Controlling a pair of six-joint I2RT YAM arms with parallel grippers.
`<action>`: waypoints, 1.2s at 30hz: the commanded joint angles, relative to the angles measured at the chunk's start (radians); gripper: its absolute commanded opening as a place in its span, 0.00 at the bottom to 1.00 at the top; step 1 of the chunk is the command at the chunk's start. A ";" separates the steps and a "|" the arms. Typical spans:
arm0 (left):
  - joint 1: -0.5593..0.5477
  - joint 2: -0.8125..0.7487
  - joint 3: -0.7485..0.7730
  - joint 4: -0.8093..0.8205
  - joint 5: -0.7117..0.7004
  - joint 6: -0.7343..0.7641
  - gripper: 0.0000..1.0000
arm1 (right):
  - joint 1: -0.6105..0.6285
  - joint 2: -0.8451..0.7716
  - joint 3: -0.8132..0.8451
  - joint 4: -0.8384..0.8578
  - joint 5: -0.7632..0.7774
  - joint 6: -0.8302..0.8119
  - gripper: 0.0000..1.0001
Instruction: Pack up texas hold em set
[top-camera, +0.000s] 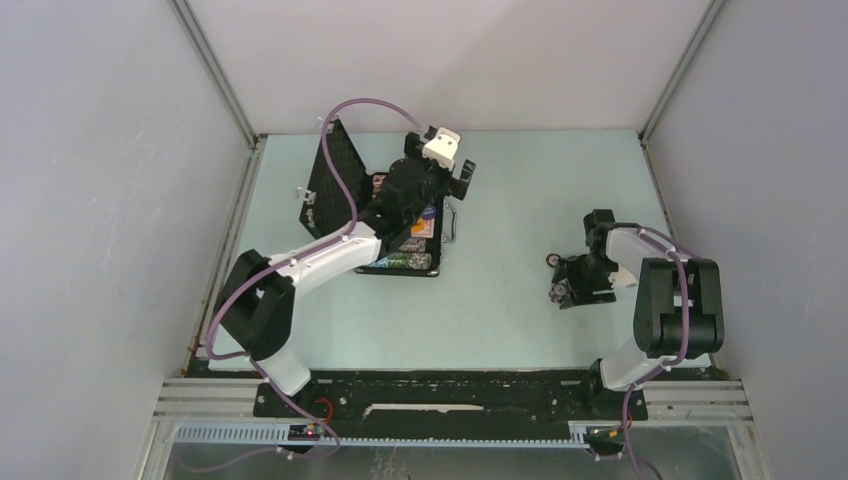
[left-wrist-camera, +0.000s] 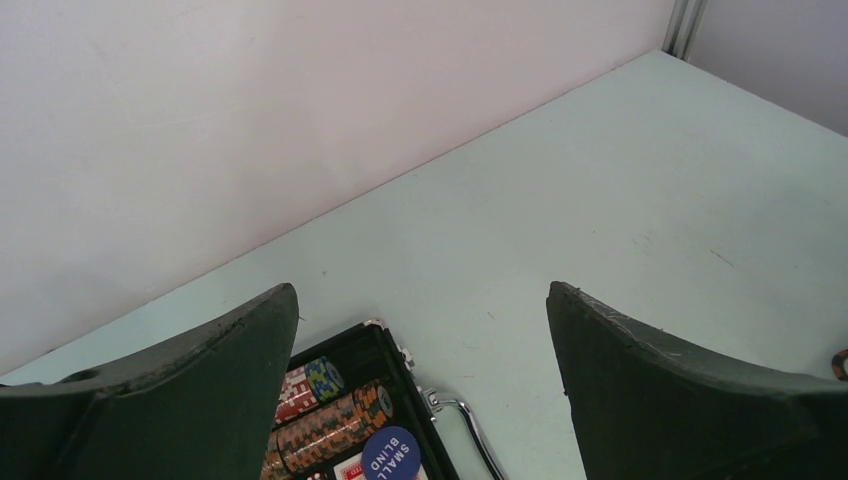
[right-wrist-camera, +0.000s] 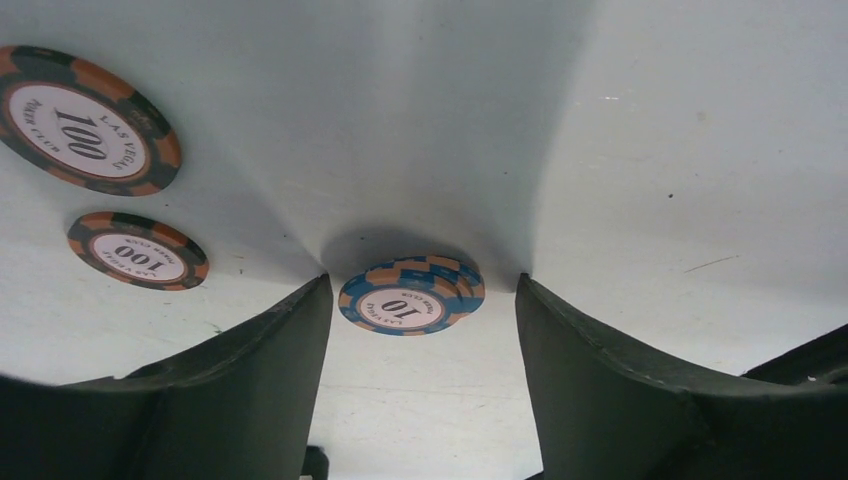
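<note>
Right claw (right-wrist-camera: 422, 285) is straddling a blue chip stack (right-wrist-camera: 410, 298) on the table (right-wrist-camera: 650, 150), jaws spread, touching nothing. Left claw (left-wrist-camera: 422, 295) is hovering, spread wide, over the open case (left-wrist-camera: 362, 340) with its chip rows (left-wrist-camera: 330, 425).

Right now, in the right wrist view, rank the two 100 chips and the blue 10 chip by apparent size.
1. Upper 100 chip: largest.
2. Lower 100 chip and blue 10 chip: about alike, so unranked.
Nearness to the camera likely explains the difference between the 100s.
</note>
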 joint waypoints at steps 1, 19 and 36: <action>0.006 -0.027 0.008 0.006 0.012 0.016 1.00 | 0.031 0.003 -0.006 -0.034 0.045 0.065 0.74; 0.006 -0.031 0.003 0.006 0.013 0.019 1.00 | 0.095 0.019 -0.006 -0.025 0.038 0.103 0.53; 0.007 -0.031 0.002 0.006 0.013 0.018 1.00 | 0.159 -0.139 0.015 -0.076 0.117 -0.227 0.96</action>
